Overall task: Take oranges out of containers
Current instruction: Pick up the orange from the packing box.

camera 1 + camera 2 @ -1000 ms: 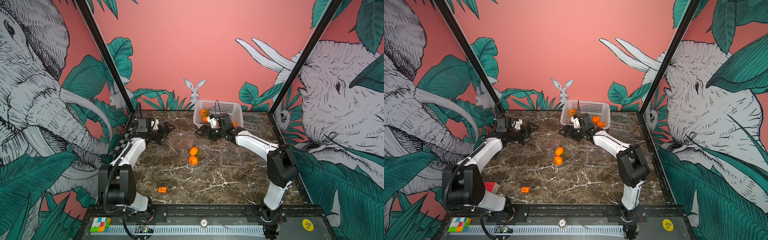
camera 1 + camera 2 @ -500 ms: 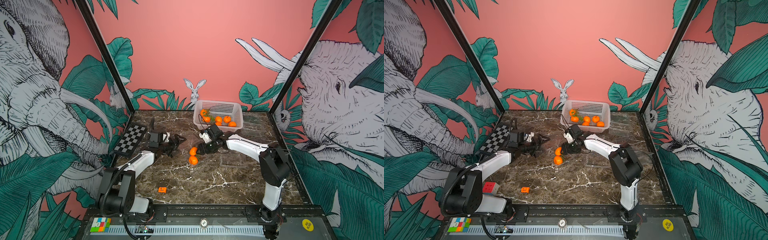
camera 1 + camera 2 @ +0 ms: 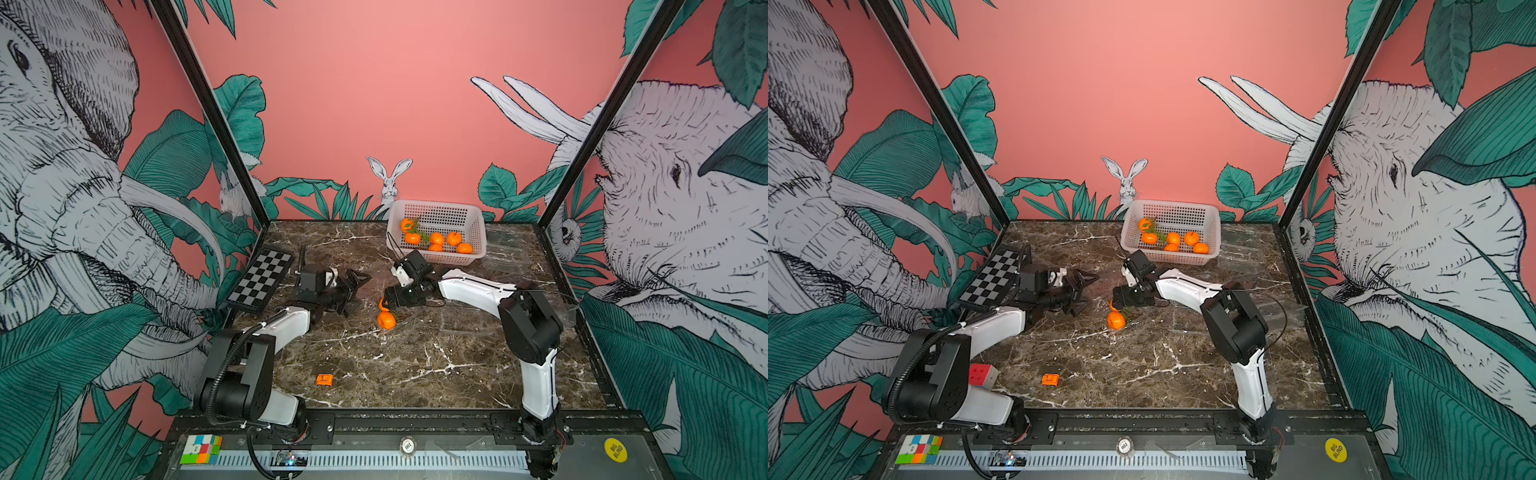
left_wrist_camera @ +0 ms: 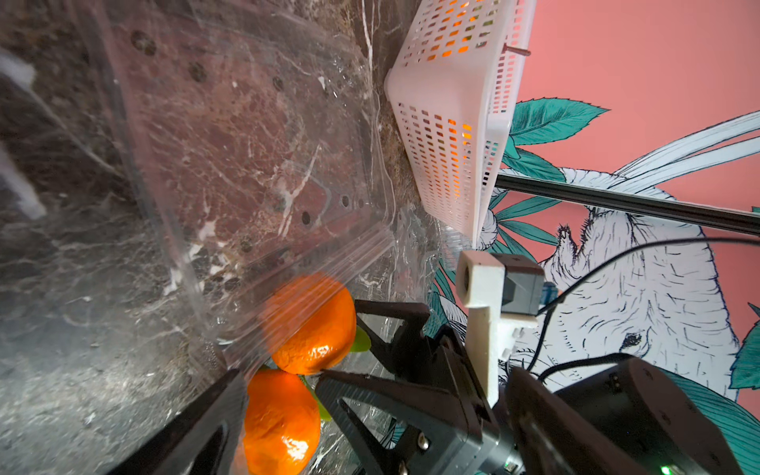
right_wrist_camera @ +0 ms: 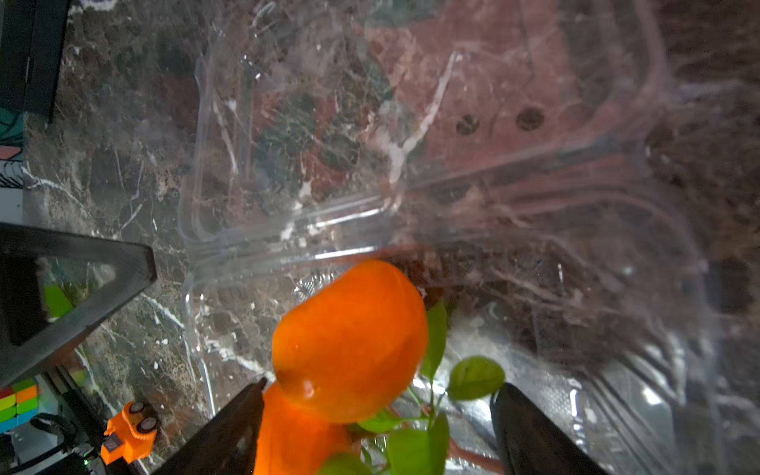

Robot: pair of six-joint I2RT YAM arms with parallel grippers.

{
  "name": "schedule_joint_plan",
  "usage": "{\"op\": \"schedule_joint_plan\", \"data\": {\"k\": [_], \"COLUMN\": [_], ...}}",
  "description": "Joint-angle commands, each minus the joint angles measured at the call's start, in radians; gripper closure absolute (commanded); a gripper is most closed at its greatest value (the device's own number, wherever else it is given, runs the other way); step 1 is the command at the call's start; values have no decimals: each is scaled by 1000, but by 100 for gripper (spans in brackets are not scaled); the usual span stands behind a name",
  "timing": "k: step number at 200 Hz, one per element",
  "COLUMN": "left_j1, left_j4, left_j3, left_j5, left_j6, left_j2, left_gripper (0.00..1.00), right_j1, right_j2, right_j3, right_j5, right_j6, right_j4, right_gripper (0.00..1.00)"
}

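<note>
Right gripper (image 5: 378,386) has its jaws wide apart around one of two oranges (image 5: 349,341) in the open clear container (image 5: 493,144) mid-table, with nothing pinched yet. Left gripper (image 3: 356,293) is spread too, empty, just beside. Fruit looks light, round and a bit squishy. I'd grab across the belly, not the floppy leaves (image 5: 473,376), and that flimsy plastic could lift with it. Count: two oranges here, six in the white basket (image 3: 436,204). Clear containers, maybe three, too see-through to be sure.
</note>
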Motion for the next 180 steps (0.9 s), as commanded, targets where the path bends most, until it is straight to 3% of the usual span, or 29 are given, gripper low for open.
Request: {"op": "schedule_joint_plan", "data": {"k": [1, 97, 180], "left_j1": [0, 26, 26], "left_j4": [27, -34, -264], "left_j3": [-13, 2, 127], "left_j5": [-1, 5, -45], "left_j6": [-12, 30, 190], "left_j2": [6, -21, -106], "left_gripper": [1, 1, 1], "right_j1": [19, 28, 0], "right_j2": [48, 76, 4], "right_j3": [33, 65, 162], "right_j5": [37, 67, 92], "right_j6": [26, 70, 69], "right_j4": [26, 10, -82], "right_gripper": [16, 40, 43]}}
